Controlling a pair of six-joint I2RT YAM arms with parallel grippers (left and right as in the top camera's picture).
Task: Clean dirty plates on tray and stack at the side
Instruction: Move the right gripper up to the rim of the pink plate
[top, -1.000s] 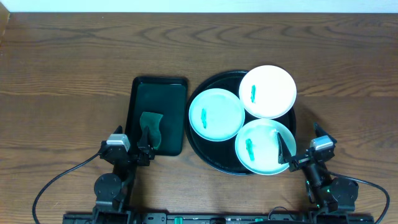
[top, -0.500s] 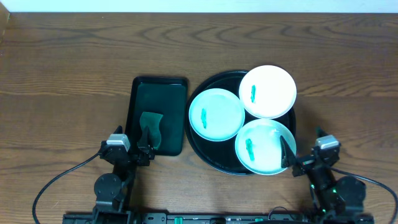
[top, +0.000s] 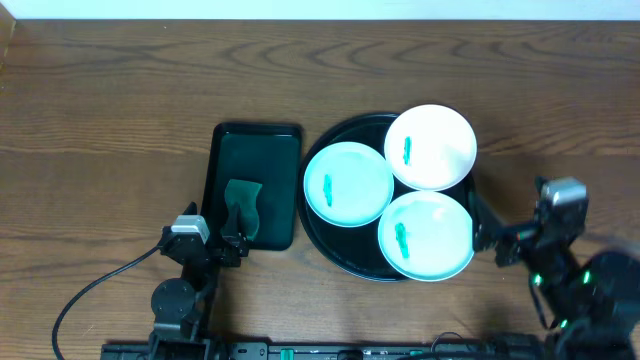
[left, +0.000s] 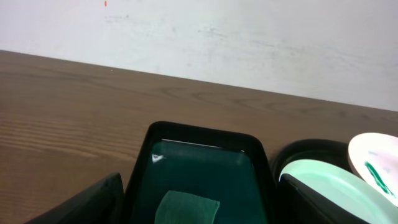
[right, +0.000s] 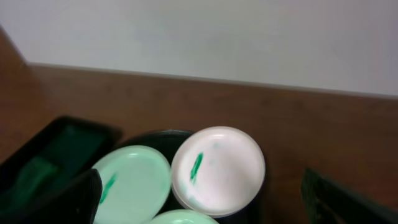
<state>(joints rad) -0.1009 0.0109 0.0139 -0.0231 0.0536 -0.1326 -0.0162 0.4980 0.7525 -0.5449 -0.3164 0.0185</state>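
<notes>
Three plates lie on the round black tray: a pale mint one on the left, a white one at the back and a mint one nearest me. Each has a green smear in its middle. My right gripper hangs open just off the tray's right rim, beside the near plate, holding nothing. In the right wrist view the white plate and the left plate lie ahead between the spread fingers. My left gripper stands open at the near end of the green tray.
A dark green rectangular tray sits left of the black tray, with a folded green cloth at its near end. From the left wrist the cloth lies right between the fingers. Bare wooden table surrounds both trays.
My right arm has drawn back to the right and risen, coming off the near plate's edge. Its jaws stay open. The left arm and the plates have not moved.
</notes>
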